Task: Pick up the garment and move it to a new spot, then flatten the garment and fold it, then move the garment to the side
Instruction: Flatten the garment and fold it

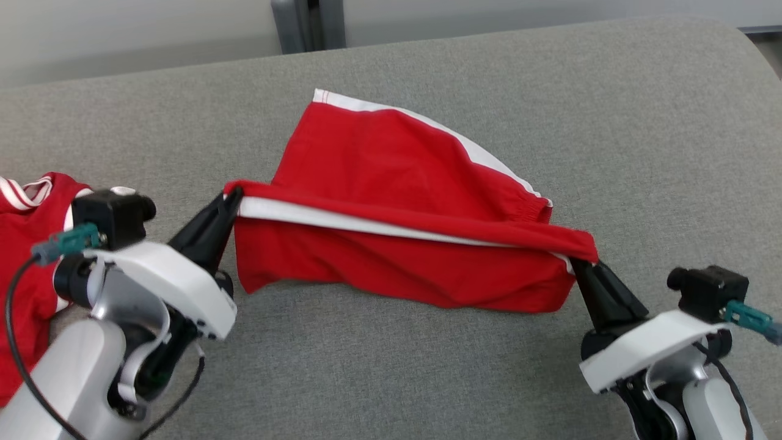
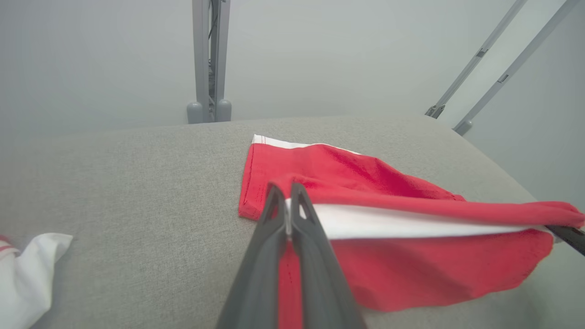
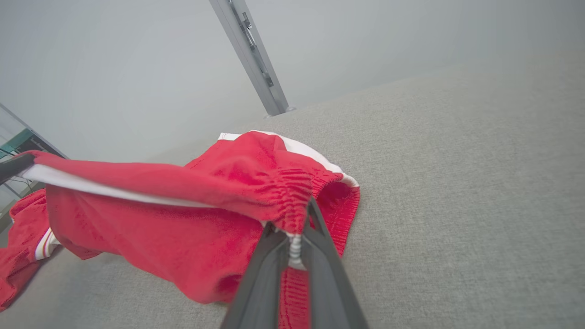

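Note:
The garment [image 1: 391,183] is a pair of red shorts with a white side stripe, on the grey padded table [image 1: 611,122]. Its near edge is lifted and stretched between my two grippers, while the far part lies on the table. At the stretched edge's left end, my left gripper [image 1: 231,198] is shut on the hem corner; in the left wrist view its fingers [image 2: 301,237] pinch the garment [image 2: 388,256] there. My right gripper [image 1: 580,261] is shut on the right end, at the gathered waistband [image 3: 292,201]. The garment [image 3: 160,228] sags below the taut edge.
A second red and white garment [image 1: 24,244] lies at the table's left edge, partly behind my left arm; it also appears as red cloth [image 3: 18,246] in the right wrist view. A grey metal post [image 1: 308,24] stands behind the table. Bare grey surface stretches right and in front.

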